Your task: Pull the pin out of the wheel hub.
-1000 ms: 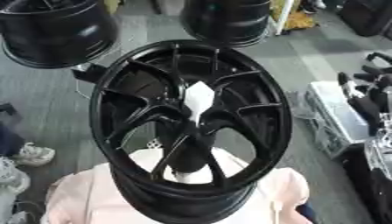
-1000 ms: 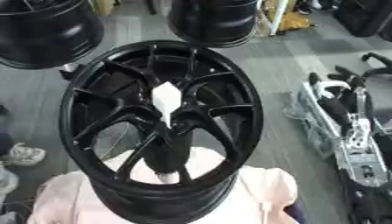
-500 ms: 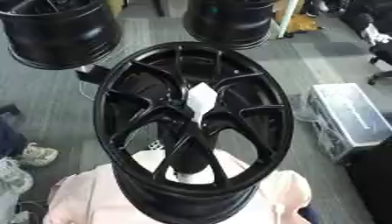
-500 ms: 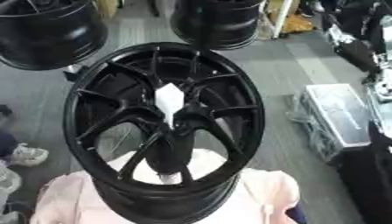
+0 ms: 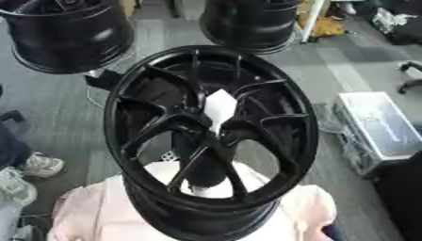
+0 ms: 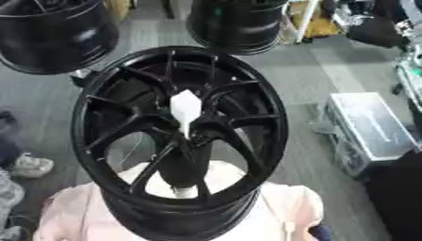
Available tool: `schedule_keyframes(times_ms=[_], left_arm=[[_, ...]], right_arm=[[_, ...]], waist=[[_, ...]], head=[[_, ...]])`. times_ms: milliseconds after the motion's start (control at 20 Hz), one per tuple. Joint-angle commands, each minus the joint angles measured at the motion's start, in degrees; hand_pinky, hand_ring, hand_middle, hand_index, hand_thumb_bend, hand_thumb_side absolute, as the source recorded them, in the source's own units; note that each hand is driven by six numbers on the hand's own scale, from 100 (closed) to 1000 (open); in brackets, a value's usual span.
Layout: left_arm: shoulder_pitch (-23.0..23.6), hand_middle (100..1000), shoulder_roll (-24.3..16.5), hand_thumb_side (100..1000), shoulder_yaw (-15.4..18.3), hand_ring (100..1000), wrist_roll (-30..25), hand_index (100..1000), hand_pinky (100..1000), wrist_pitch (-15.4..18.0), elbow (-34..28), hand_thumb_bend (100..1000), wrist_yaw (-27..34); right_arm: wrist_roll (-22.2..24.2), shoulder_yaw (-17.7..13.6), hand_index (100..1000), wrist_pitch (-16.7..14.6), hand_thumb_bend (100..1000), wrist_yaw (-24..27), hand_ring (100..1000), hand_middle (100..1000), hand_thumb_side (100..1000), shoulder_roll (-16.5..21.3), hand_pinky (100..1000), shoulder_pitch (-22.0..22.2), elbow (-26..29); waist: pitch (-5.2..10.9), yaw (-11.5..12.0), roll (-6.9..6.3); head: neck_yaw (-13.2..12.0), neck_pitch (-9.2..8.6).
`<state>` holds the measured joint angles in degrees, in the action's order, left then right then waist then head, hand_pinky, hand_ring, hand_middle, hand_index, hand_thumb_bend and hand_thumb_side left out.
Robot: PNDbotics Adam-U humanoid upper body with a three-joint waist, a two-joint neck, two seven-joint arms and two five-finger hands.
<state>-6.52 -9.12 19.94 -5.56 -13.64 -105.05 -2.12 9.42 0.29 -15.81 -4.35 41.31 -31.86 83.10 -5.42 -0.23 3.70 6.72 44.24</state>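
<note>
The white pin (image 5: pixel 219 107) was seen seated in the black wheel hub (image 5: pixel 211 136) (a robot hand was visible at the upper right, its state untold), so reaching was judged next.

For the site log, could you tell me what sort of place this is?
Probably a workshop or test floor rather than a home: a black wheel with a white pin at its hub, two more wheels behind on grey floor, and a metal case at the right.
</note>
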Motion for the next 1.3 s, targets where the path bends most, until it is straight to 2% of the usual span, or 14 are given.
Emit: schedule_keyframes(times_ms=[50,400,750,800,1050,1300], left_arm=[[-0.35,604,-1.42,693,-0.23,620,-0.50,636,698,0.06,-0.69,270,-0.27],[-0.32,604,-1.53,697,-0.26,620,-1.37,638,698,-0.07,-0.49,268,-0.76],[-0.28,604,-1.53,699,-0.25,620,-1.85,638,698,-0.24,-0.57,266,-0.99],[-0.26,604,-1.52,700,-0.26,620,-1.89,639,698,-0.27,-0.58,265,-1.01],[-0.24,604,-1.47,700,-0.30,620,-2.13,639,698,-0.37,-0.64,265,-1.10],[-0.26,604,-1.48,702,-0.36,620,-2.34,640,698,-0.37,-0.65,263,-1.11]], right_arm=[[3.93,2.00,859,-1.16,409,0.61,601,721,405,3.39,708,-2.02,-0.11],[14.71,7.23,876,-4.05,415,3.14,637,743,373,4.53,729,-5.58,2.76],[27.03,10.86,896,-5.62,397,3.53,707,777,332,4.49,758,-7.82,6.08],[29.00,11.58,907,-5.78,401,3.43,738,801,319,4.40,772,-8.27,6.05],[36.39,13.96,915,-6.23,419,4.49,768,839,300,3.02,785,-10.51,4.22],[40.34,15.94,917,-6.67,441,4.28,798,867,276,0.92,793,-12.87,1.41]], waist=[[0.83,0.10,-0.04],[0.76,0.30,0.08],[0.82,0.62,0.33],[0.84,0.72,0.37],[0.87,1.05,0.43],[0.76,1.47,0.46]], head=[[0.19,-0.12],[0.38,-0.12],[0.49,-0.12],[0.52,-0.12],[0.43,-0.12],[0.47,-0.12]])
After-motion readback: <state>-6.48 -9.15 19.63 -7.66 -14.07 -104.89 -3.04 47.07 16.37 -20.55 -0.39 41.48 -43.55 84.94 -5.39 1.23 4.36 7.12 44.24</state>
